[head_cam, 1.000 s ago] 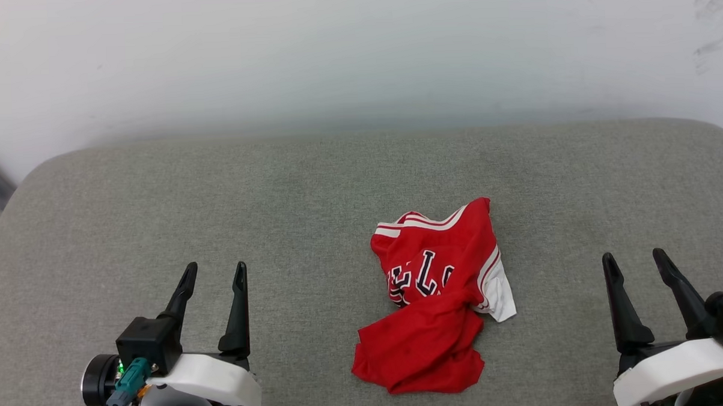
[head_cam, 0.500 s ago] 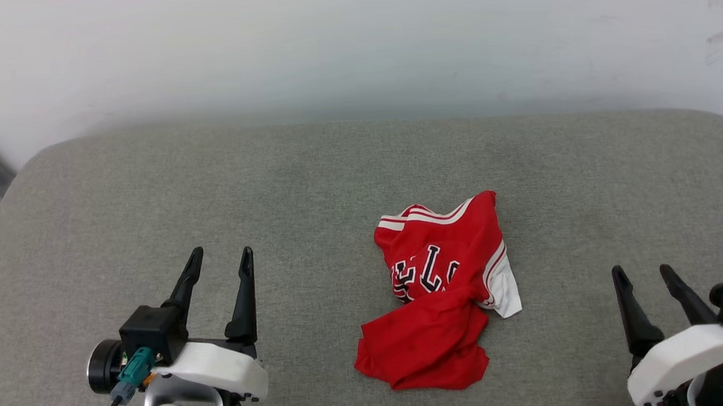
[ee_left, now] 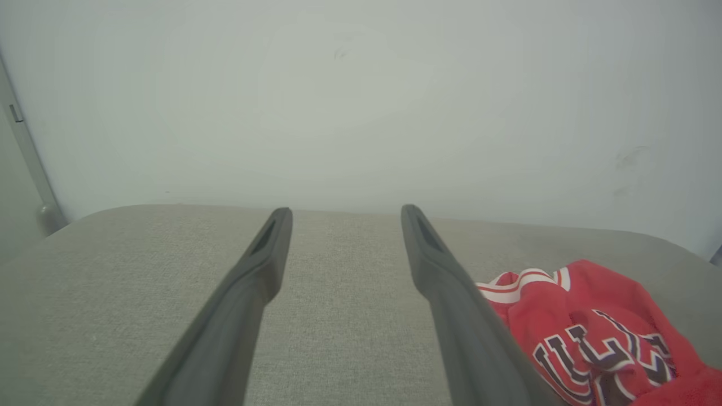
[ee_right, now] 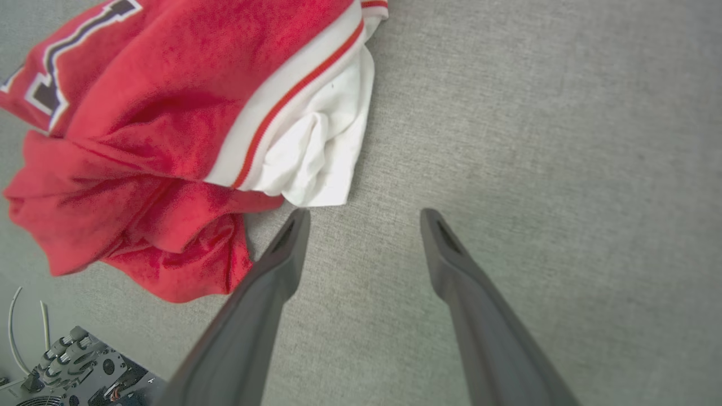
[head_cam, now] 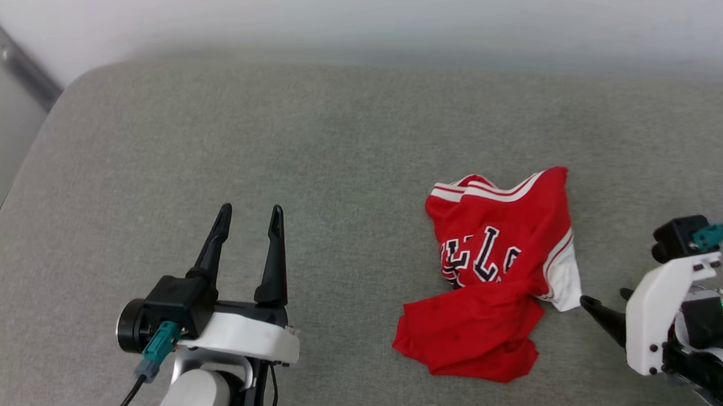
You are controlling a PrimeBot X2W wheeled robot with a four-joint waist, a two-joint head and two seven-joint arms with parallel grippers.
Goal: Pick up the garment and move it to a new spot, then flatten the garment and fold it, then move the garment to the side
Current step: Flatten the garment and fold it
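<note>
Left gripper (head_cam: 250, 208), head view: 2 fingers spread wide, empty, well apart from the garment (head_cam: 490, 270) crumpled on the grey cushion (head_cam: 335, 138). Left wrist view: soft, light cloth lies bunched. Right wrist view: right gripper (ee_right: 365, 214), wide and empty, sits just beside the white sleeve (ee_right: 316, 152), probably the easiest fold to pinch.

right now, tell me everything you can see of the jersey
The jersey is red soft-looking cloth, crumpled in a heap. Black white-edged letters show partly on it, red-and-white striped trim runs along its far edge, and one white sleeve sticks out toward the right gripper, whose open fingers appear to end just short of it. It lies on the grey cushion.
</note>
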